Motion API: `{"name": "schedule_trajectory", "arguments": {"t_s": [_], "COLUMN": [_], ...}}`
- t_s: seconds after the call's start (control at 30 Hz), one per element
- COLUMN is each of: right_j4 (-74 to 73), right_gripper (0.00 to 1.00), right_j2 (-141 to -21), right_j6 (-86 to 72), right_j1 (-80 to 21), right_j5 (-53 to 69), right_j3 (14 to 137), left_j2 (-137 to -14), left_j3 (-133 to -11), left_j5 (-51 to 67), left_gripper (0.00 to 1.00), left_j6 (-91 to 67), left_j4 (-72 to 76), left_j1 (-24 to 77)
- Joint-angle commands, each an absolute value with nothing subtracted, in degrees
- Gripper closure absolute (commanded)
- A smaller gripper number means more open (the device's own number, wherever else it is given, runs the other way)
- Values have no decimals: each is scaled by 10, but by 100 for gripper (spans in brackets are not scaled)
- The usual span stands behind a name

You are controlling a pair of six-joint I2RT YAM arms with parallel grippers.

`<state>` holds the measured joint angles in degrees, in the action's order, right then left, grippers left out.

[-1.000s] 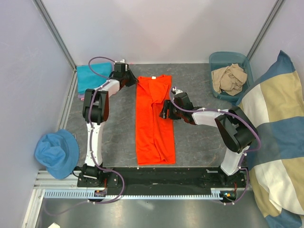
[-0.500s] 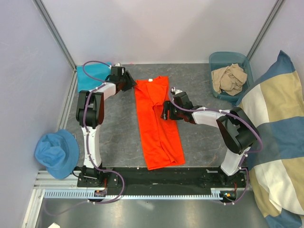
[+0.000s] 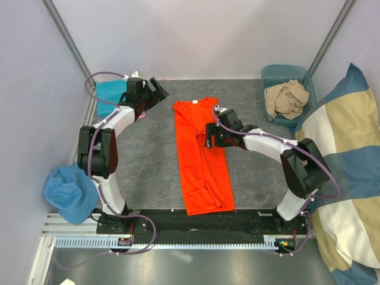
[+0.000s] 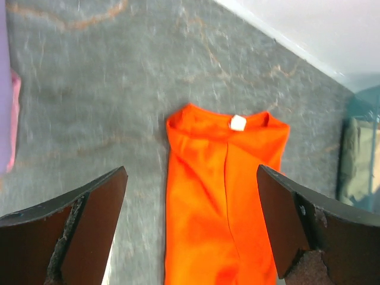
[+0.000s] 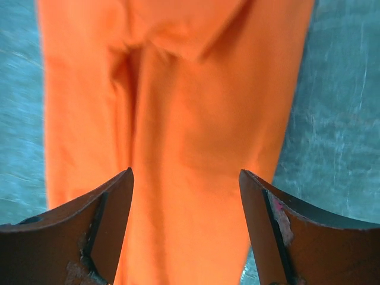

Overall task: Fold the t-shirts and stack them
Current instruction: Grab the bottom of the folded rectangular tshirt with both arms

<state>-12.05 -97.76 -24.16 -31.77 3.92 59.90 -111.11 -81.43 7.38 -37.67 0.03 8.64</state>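
Far left, near edge: blue hat point(image 3: 70, 193) on the grey table point(image 3: 148, 154), beside the left arm's base.
Far left, back corner: teal t-shirt point(image 3: 110, 95) lying flat, with pink-lilac cloth point(image 4: 12, 119) at its edge (only a sliver of it shows).
Left of centre, at the back: left gripper point(image 3: 157, 90) hangs between the teal t-shirt and the orange t-shirt point(image 3: 205, 160), fingers spread wide with nothing between them, apart from both shirts.
Centre: the orange t-shirt lies as a long narrow strip, sides folded in lengthwise, collar and white neck label point(image 4: 238, 123) toward the far wall, hem near the arms' bases.
Centre right: right gripper point(image 3: 209, 135) is over the strip's right side, above its middle; fingers stand wide apart with orange cloth under them and nothing pinched; whether the tips touch the cloth cannot be told.
Back right: teal bin point(image 3: 270, 74) holding crumpled beige cloth point(image 3: 286, 98).
Far right: blue-and-beige cushion point(image 3: 344, 172) against the wall.
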Motion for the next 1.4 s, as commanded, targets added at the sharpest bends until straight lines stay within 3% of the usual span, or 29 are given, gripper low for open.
{"name": "schedule_trajectory", "arguments": {"t_s": [0.0,0.37,0.5,0.73,0.9,1.03,1.37], "right_j4": [-139,-187,-216,-238,-229,-200,-202], "right_gripper": [19,13,13,13,13,12,10], "right_j2": [-954,-1102,-1225,-1377,-1396,-1338,-1267], "right_j6": [-223,-138,-96,-73,-87,-85,-82], "right_j1": [-318,-287,-270,-252,-252,-252,-250], "right_j5": [47,43,88,240,301,244,211], "right_j3": [662,916,1040,1214,1219,1128,1106], "left_j2": [-1046,-922,-917,-917,-905,-881,-925], "left_j3": [-710,-510,-468,-432,-425,-464,-548], "left_j5": [78,57,38,45,33,6,70], "left_gripper": [2,5,6,6,6,6,6], "left_j6": [-426,-429,-427,-433,-441,-425,-444], "left_j4": [47,109,105,100,91,64,88], "left_j1": [102,284,342,343,343,340,269]}}
